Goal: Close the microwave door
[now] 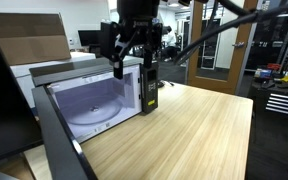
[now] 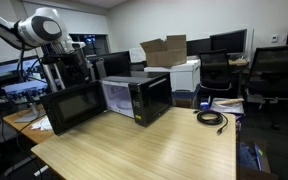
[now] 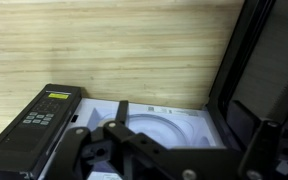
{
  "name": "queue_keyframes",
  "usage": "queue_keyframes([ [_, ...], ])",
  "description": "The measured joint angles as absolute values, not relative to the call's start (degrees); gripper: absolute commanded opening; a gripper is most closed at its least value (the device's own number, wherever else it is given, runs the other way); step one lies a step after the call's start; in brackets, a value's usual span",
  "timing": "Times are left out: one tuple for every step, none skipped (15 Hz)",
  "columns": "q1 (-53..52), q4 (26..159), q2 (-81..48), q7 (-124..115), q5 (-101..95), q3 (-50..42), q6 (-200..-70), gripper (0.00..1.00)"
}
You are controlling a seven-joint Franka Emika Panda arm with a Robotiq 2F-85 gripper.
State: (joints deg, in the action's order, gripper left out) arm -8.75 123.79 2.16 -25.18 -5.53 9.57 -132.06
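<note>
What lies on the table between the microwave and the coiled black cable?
Nothing: in an exterior view the wooden table is bare between the microwave and the black cable.

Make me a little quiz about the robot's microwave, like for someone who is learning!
1. True or false: the microwave door is shut.
2. What lies on the wooden table beside the microwave? A) black cable B) banana C) cup
3. Fill in: inside the microwave sits a round ___.
Key: 1 false; 2 A; 3 turntable.
</note>
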Motion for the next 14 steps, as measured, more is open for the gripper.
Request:
queue_keyframes([
  [-9.3, 123.8, 1.9, -25.2, -5.3, 10.0, -132.2, 1.0],
  [-10.0, 123.8, 1.6, -25.2, -4.8, 10.6, -132.3, 1.0],
  [-10.7, 123.7, 1.4, -25.1, -4.1, 11.2, -132.4, 1.0],
  [-11.7, 123.5, 1.1, -24.9, -3.1, 12.0, -132.5, 1.0],
  [-12.4, 123.0, 0.8, -24.7, -2.3, 12.6, -132.5, 1.0],
  [-13.2, 122.3, 0.4, -24.3, -1.5, 13.2, -132.5, 1.0],
  [-13.8, 121.5, 0.1, -23.9, -0.7, 13.6, -132.5, 1.0],
  [-14.7, 119.4, -0.7, -22.6, 0.9, 14.4, -132.6, 1.0],
  [-15.1, 118.2, -1.3, -22.2, 1.4, 14.6, -132.6, 1.0],
  [-15.3, 117.6, -1.7, -21.5, 2.0, 14.7, -132.9, 1.0],
  [-15.5, 116.7, -2.4, -20.2, 3.0, 15.1, -133.4, 1.0],
  [-15.9, 115.9, -3.2, -18.9, 4.1, 15.5, -134.1, 1.0],
  [-16.3, 115.1, -4.1, -17.6, 5.1, 16.0, -135.0, 1.0],
  [-16.9, 114.3, -5.2, -16.1, 6.0, 16.5, -135.7, 1.0],
])
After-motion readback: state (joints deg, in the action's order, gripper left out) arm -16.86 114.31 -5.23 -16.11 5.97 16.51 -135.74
